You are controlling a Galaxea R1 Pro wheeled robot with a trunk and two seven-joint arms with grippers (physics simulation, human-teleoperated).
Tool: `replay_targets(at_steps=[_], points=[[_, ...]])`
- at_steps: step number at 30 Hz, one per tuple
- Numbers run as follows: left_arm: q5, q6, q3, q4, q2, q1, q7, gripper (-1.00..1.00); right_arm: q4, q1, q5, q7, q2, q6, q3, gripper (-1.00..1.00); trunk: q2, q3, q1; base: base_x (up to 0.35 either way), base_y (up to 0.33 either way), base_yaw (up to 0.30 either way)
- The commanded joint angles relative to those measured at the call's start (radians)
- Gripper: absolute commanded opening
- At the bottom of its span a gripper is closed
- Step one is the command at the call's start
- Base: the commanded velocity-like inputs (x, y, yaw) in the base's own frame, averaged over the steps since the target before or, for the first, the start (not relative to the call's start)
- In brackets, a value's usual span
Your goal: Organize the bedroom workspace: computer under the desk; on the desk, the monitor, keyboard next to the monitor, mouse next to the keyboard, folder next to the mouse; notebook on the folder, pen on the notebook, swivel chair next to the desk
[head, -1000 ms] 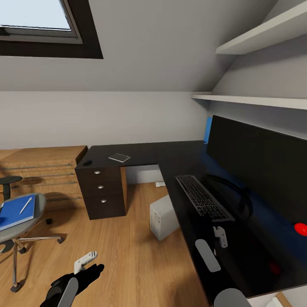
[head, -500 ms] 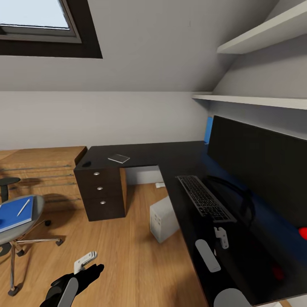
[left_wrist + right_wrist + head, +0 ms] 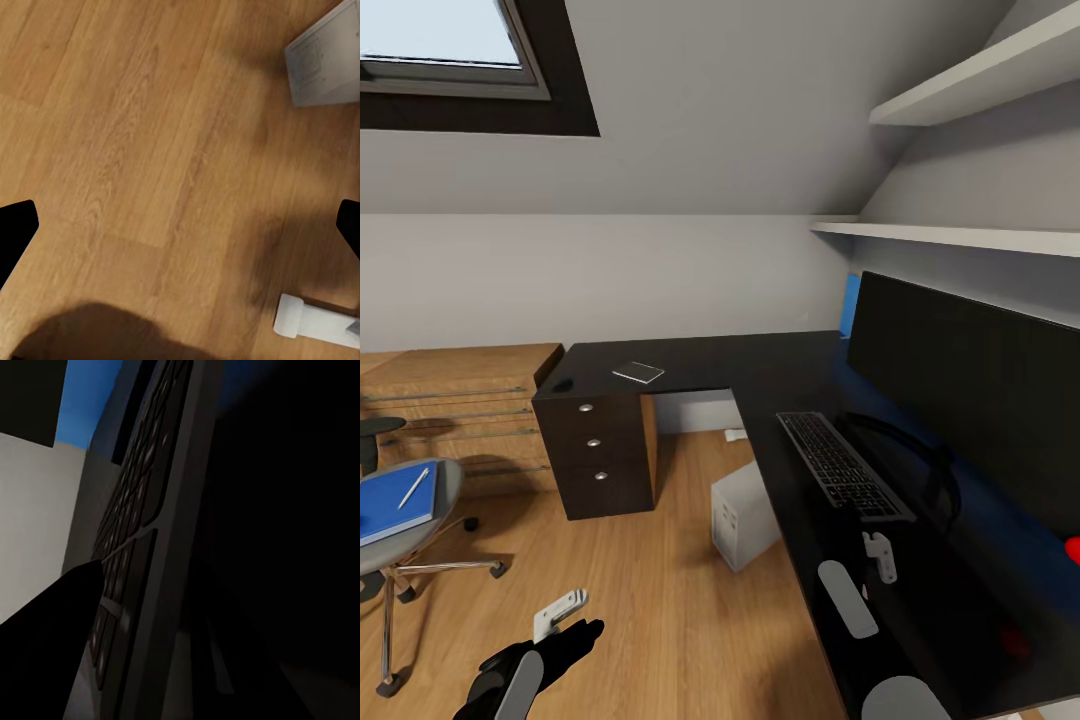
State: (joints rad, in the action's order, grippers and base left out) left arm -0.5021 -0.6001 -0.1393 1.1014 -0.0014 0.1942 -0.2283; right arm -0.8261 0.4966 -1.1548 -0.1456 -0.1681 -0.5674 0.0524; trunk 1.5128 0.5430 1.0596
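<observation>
The glossy black desk carries the monitor at the right, with the keyboard lying in front of it. A grey notebook and the small dark mouse lie on the desk's far left wing. The white computer stands on the floor at the desk's edge, and its corner shows as the computer in the left wrist view. On the swivel chair at the left lies the blue folder with the pen on it. My left gripper hangs open over the floor. My right gripper hovers over the desk at the keyboard's near end.
A low light-wood dresser stands against the back wall beside the desk's drawers. White shelves hang above the monitor. Wooden floor stretches between the chair and the desk.
The whole picture has shifted a little, so the camera has moved and the chair sits further left in view. Neither arm has moved relative to me.
</observation>
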Motion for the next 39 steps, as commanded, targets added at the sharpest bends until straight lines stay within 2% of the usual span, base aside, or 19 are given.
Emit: replay_targets(at_steps=[1,22,39], points=[[-0.011,-0.004,0.0,0.001,0.0,0.001,-0.008,1.0,0.008,0.0,-0.042,-0.003,-0.001,-0.007,0.0,-1.0,0.0,0.001,0.0,0.0,0.0,0.0],[-0.015,-0.004,0.0,0.001,0.0,0.001,-0.008,1.0,0.007,0.001,-0.04,-0.003,0.001,-0.006,0.0,-1.0,0.0,0.001,0.0,0.02,0.0,0.0],[-0.014,-0.004,0.0,0.0,0.0,0.001,-0.008,1.0,0.007,0.0,-0.039,-0.003,0.002,-0.008,0.0,-1.0,0.0,0.001,0.0,0.0,-0.075,0.0]])
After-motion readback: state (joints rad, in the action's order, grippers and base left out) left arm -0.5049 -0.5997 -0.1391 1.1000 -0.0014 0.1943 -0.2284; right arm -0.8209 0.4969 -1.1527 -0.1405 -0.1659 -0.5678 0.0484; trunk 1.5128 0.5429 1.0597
